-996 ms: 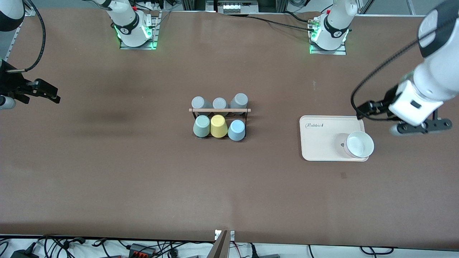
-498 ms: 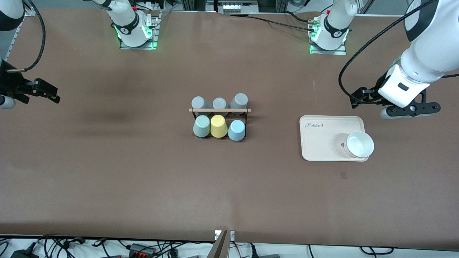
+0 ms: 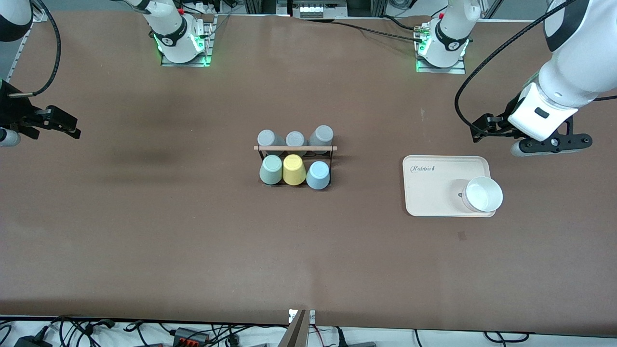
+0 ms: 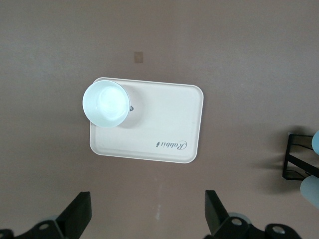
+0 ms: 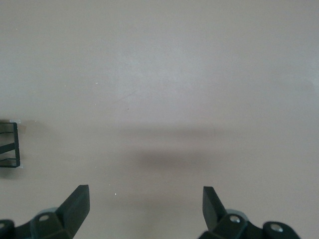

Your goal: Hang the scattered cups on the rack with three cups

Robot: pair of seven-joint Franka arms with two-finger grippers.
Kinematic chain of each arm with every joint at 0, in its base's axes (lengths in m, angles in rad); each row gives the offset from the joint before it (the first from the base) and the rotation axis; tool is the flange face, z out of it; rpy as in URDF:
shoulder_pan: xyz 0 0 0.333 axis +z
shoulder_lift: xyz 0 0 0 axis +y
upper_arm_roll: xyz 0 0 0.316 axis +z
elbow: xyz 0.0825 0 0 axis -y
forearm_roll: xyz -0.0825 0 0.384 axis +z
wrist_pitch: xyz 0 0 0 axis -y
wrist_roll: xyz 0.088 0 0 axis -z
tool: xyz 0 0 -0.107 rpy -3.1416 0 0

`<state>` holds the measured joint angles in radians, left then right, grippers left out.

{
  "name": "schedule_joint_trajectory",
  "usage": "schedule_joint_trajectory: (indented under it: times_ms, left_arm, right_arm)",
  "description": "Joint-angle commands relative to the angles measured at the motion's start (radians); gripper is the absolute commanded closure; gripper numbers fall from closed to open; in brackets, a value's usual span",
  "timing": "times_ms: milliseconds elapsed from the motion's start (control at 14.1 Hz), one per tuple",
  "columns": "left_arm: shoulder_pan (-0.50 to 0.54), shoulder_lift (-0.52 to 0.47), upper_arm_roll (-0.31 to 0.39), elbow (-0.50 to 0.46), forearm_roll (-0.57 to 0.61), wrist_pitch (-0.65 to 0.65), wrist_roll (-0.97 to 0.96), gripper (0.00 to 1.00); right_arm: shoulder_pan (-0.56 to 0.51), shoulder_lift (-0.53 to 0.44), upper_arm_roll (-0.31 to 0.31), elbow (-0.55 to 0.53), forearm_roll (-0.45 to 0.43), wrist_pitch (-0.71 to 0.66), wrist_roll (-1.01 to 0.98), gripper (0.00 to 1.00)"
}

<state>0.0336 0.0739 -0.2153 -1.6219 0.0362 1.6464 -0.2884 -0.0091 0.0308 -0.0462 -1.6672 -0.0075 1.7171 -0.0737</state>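
Observation:
The black wire rack [image 3: 295,148] with its wooden rod stands mid-table. The sage-green cup [image 3: 271,169] and the light blue cup [image 3: 317,174] sit upside down on its side nearer the camera, with a yellow cup [image 3: 293,169] between them. Three grey cups [image 3: 295,139] sit on its farther side. My left gripper [image 3: 549,144] is open and empty over bare table beside the beige tray; its own view [image 4: 147,211] shows the jaws wide apart. My right gripper [image 3: 58,124] waits open and empty over the right arm's end of the table, jaws wide apart in its own view [image 5: 144,206].
A beige tray [image 3: 434,185] lies toward the left arm's end, with a white cup [image 3: 482,193] on its corner nearer the camera. Both show in the left wrist view: tray [image 4: 164,124], white cup [image 4: 105,103]. The rack's edge shows there [image 4: 298,160] and in the right wrist view [image 5: 11,144].
My left gripper has moved away from over the tray's corner near the white cup, toward the robots' side of the table. The right arm and the cups have not moved.

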Motion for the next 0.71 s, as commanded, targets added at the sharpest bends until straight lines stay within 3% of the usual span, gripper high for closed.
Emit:
schedule_joint_trajectory:
  times_ms: [0, 640]
  left_arm:
    - [0.003, -0.022, -0.003, -0.015, -0.013, -0.002, 0.005, 0.0]
    - [0.005, -0.017, -0.003, -0.01, -0.013, 0.006, 0.015, 0.0]
  right_arm:
    - [0.005, -0.019, 0.0, -0.005, 0.009, -0.027, 0.006, 0.0]
    - [0.008, -0.026, 0.005, -0.006, 0.006, -0.025, 0.005, 0.0]
